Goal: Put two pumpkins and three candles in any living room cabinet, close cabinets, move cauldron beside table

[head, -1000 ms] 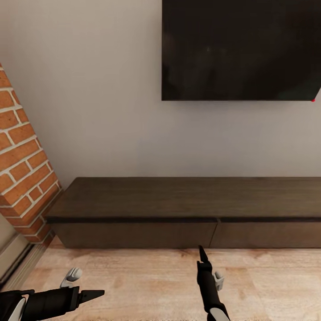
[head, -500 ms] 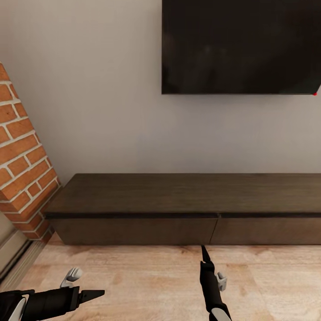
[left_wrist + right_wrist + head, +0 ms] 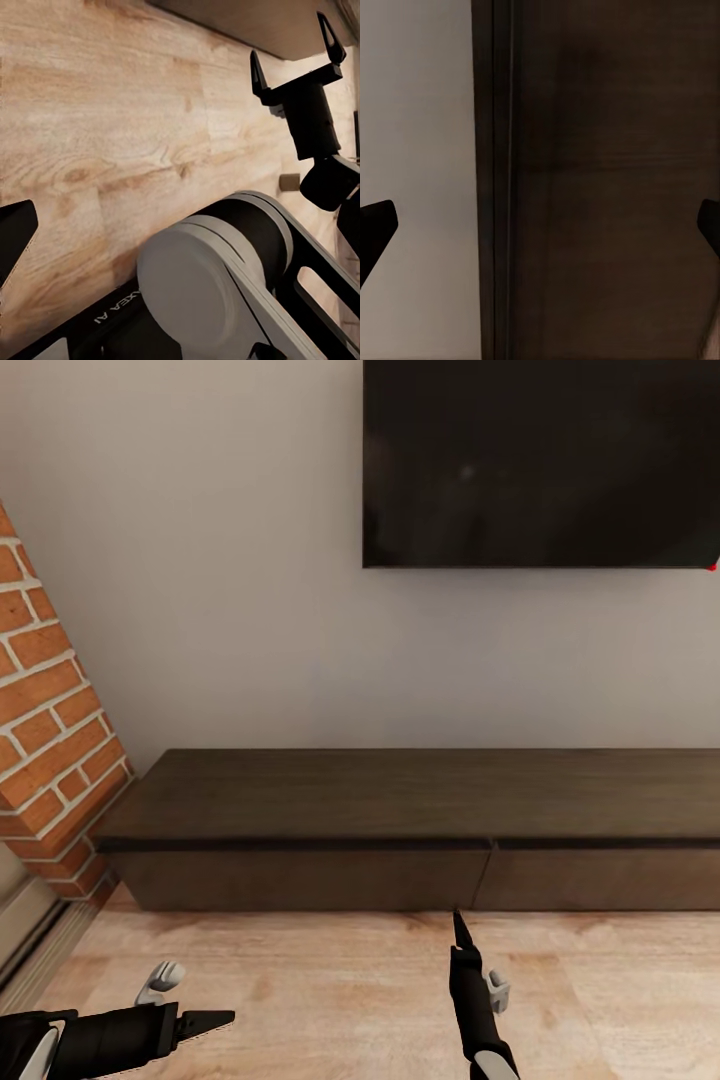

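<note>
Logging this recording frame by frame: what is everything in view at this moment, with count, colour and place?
cabinet: one, dark brown, long and low against the wall, both visible fronts shut
screen: one, black, on the wall above the cabinet
brick column: one, red-orange, to the cabinet's left
wall: pale grey
floor: light wood planks
left gripper: black, low over the floor
right gripper: black, open, pointing at the cabinet front

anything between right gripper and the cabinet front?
Nothing: in the head view, only bare wood floor separates the right gripper from the closed cabinet.
</note>
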Available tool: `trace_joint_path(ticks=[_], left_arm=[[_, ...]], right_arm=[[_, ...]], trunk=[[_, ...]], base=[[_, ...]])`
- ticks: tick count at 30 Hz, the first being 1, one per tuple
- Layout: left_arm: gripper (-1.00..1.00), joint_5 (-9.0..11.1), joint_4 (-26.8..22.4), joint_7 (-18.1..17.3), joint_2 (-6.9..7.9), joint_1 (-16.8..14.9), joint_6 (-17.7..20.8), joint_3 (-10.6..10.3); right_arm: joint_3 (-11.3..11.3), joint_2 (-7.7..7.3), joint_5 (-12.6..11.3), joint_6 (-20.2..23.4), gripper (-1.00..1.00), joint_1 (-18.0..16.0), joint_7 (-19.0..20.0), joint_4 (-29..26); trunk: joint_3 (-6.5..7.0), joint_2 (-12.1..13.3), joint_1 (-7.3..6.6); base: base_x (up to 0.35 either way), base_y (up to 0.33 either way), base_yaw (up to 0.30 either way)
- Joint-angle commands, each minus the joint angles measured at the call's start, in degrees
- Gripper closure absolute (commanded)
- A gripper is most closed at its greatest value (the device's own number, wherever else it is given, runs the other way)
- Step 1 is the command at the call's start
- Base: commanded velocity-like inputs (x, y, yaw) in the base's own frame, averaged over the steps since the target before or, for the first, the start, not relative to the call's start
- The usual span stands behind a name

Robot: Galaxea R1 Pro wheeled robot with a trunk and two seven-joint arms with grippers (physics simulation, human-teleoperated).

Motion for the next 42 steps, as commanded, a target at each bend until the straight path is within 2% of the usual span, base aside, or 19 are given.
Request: trace_joint_path(ticks=[1,8,27,38,42], left_arm=[[-1.0,0.0,0.0,0.01,0.0,0.0,0.0,-0.01],[-1.0,-0.01,0.0,0.02,0.0,0.0,0.0,-0.07],[-1.0,-0.02,0.0,0.03,0.0,0.0,0.0,-0.07],[-1.0,-0.02,0.0,-0.02,-0.1,0.0,0.0,-0.17],[-1.0,-0.13,0.0,-0.01,-0.28,0.0,0.0,-0.45]], right_arm=[[0.0,-0.01,0.0,-0.01,-1.0,0.0,0.0,0.01],[-0.72,-1.04,-0.16,0.02,-1.0,0.0,0.03,0.03],[-2.04,-1.26,-0.18,0.03,-1.0,0.08,0.15,0.04],[-2.44,-1.26,-0.18,0.03,-1.0,0.08,0.09,0.04],[-2.44,-1.26,-0.13,0.03,-1.0,0.07,0.09,0.04]], trunk=[[0.0,0.0,0.0],[0.0,0.0,0.0],[0.0,0.0,0.0],[0.0,0.0,0.0],[-0.72,-1.6,0.88]], base=[[0.252,0.0,0.0],[0.312,0.0,0.0],[0.285,0.0,0.0],[0.054,0.0,0.0],[0.001,0.0,0.0]])
